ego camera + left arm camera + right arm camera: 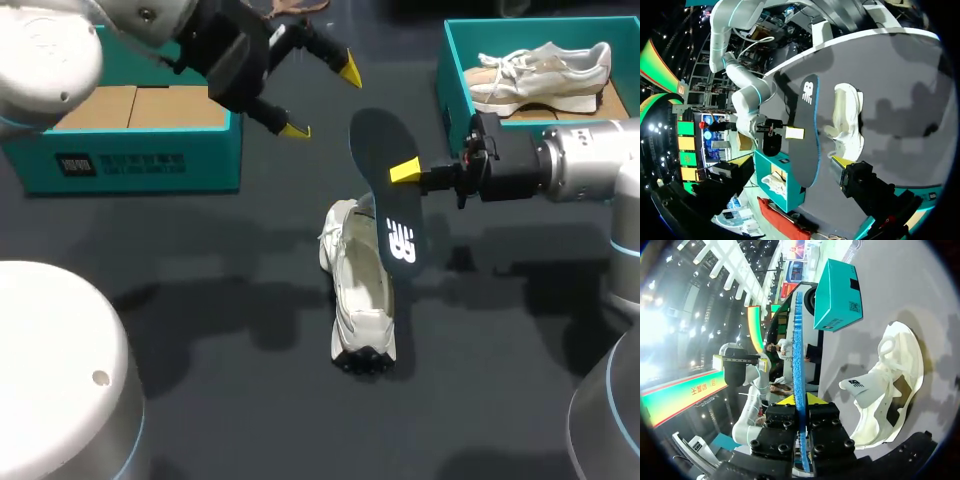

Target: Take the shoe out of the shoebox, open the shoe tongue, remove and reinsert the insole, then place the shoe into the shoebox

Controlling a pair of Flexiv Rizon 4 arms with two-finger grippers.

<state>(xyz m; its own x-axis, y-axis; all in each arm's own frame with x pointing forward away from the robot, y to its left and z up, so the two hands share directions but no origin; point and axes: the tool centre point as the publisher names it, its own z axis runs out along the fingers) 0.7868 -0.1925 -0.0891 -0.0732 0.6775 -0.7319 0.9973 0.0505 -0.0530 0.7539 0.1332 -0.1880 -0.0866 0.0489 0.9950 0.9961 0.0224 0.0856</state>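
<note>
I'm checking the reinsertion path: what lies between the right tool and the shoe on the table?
Only the dark insole, clamped in the right tool, its lower end reaching down over the shoe. The head view shows this.

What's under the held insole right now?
The white shoe lies on the table below the insole, which the right pincer holds. The insole hides part of the shoe's side.

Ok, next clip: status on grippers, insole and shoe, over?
Right gripper shut on insole, held roughly flat well above the shoe. Left gripper open, empty, near left shoebox. Nothing between insole and shoe.
</note>
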